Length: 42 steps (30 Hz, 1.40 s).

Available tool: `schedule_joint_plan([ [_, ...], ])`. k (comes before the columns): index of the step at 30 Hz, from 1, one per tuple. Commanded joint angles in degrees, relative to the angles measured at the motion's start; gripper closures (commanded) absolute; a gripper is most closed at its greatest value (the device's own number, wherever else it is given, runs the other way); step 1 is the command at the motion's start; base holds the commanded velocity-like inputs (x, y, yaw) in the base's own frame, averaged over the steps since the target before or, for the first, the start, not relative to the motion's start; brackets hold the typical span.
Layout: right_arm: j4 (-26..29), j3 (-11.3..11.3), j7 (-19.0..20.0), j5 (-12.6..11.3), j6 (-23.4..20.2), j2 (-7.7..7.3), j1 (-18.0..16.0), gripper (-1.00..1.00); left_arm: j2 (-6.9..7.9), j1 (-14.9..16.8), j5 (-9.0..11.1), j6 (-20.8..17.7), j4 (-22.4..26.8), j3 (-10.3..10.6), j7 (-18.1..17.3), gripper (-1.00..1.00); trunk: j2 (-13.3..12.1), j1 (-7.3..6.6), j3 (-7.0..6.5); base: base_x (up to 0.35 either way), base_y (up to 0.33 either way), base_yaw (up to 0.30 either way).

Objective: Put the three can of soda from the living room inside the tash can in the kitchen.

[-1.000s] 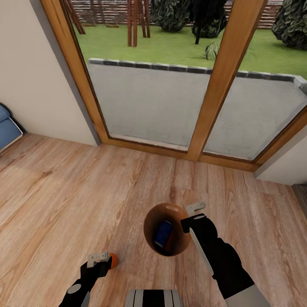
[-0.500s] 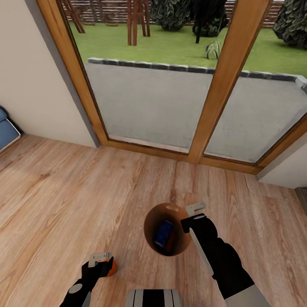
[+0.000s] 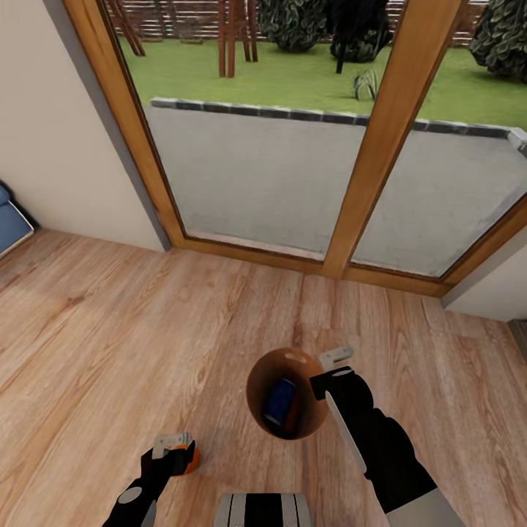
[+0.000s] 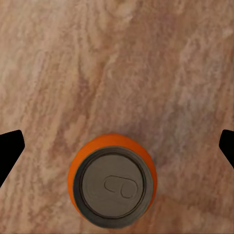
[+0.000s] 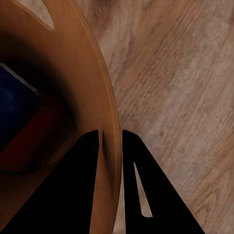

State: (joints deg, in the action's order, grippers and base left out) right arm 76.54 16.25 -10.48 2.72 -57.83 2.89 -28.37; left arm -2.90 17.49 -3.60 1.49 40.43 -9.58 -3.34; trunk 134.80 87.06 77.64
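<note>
The right gripper pinched the rim of the round tan-brown bin, which held a dark blue can. At the bin's eight o'clock, the left gripper hung open above an upright orange soda can on the light wood plank floor.

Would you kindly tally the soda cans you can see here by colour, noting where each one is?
Orange: 1, the orange can upright on the floor between the open left pincer fingers.
Blue: 1, the blue can inside the bin.
Red: 1, a red can partly hidden beside the blue one in the bin.
Total: 3 cans.
</note>
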Motion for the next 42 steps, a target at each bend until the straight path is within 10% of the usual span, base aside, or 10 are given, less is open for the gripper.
schedule_joint_plan([
  [1, 0.01, 0.01, 0.29, -0.70, 0.09, 0.01, -0.02, 1.00, 0.00, 0.00, 0.00, 0.00, 0.00, 0.00, 0.00, -1.00, 0.02, 0.00, 0.00, 0.000, 0.000, 0.000],
  [42, 3.70, -3.68, 0.37, -1.14, -0.05, 0.10, -0.02, 1.00, 0.00, 0.01, 0.00, 0.00, -0.08, -0.03, 0.00, -1.00, 0.02, 0.00, 0.00, 0.000, 0.000, 0.000],
])
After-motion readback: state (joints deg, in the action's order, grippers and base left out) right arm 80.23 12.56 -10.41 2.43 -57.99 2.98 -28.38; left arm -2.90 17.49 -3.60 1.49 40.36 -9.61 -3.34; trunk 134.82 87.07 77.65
